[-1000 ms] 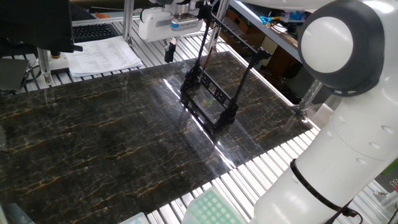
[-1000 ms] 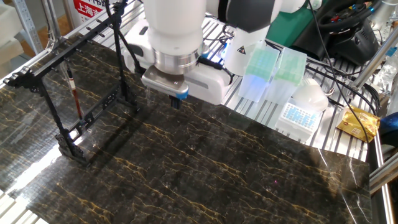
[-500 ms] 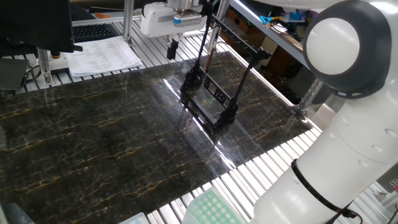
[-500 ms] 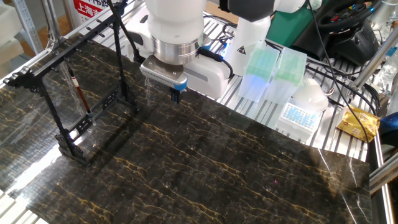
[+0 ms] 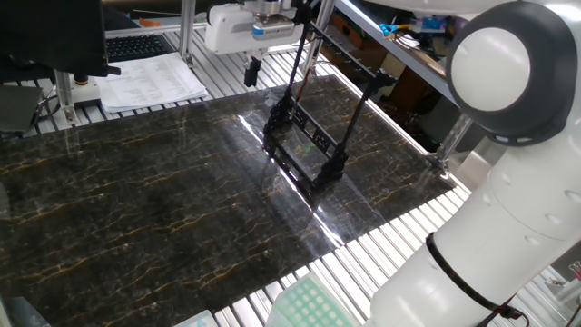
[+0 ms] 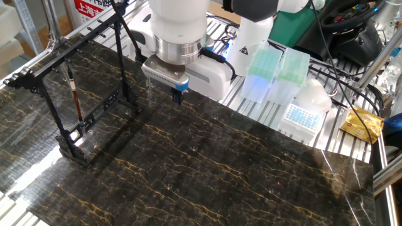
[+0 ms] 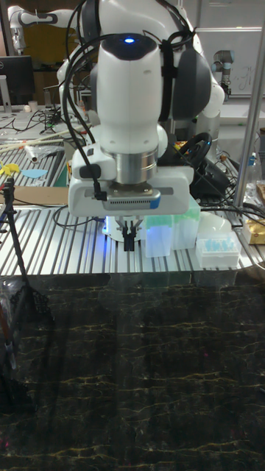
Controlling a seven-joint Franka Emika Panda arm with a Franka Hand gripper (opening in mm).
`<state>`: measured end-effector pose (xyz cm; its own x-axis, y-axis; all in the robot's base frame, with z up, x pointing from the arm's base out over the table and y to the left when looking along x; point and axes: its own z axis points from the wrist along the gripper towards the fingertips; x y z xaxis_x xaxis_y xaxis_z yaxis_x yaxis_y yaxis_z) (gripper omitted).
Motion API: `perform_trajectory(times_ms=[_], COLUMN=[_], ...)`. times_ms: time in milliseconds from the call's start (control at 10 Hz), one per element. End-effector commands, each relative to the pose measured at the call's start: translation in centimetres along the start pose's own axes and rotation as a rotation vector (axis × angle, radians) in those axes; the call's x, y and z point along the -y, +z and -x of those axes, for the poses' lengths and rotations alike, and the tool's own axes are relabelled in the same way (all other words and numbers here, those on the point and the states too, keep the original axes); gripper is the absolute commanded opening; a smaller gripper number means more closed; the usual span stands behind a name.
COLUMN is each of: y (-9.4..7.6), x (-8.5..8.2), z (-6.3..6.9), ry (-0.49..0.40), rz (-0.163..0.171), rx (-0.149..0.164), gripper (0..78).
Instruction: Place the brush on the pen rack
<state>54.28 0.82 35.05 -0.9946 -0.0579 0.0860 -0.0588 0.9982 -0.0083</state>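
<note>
The pen rack (image 6: 66, 135), a black frame of thin bars, stands on the dark marble-patterned table (image 6: 207, 169) at the left; it also shows in the one fixed view (image 5: 313, 150). The brush (image 6: 75, 94) hangs upright from the rack's top bar, its reddish-brown section showing. My gripper (image 6: 178, 98) hovers above the table to the right of the rack, apart from it, with its fingers together and nothing between them. It points straight down in the tall fixed view (image 7: 129, 239) and sits behind the rack in the one fixed view (image 5: 251, 71).
Green pipette tip boxes (image 6: 264, 69) and a white box (image 6: 301, 116) sit on the ribbed bench behind the table. A yellow packet (image 6: 361, 123) lies at the right. Papers (image 5: 150, 82) lie beside the table. The same tip boxes show at the near edge from the opposite side.
The gripper rose a little, then held still. The brush swung slightly on the rack and settled back.
</note>
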Motion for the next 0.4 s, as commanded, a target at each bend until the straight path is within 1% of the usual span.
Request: perform_trajectory(times_ms=[100,200,400], y=[0.03,0.03,0.03], x=[-0.08,-0.08,-0.08], z=[0.13,0.14,0.14], ry=[-0.007,-0.011,-0.013], rz=[-0.001,0.000,-0.001], rx=[0.011,0.019,0.024], gripper=[1.1,1.1,1.1])
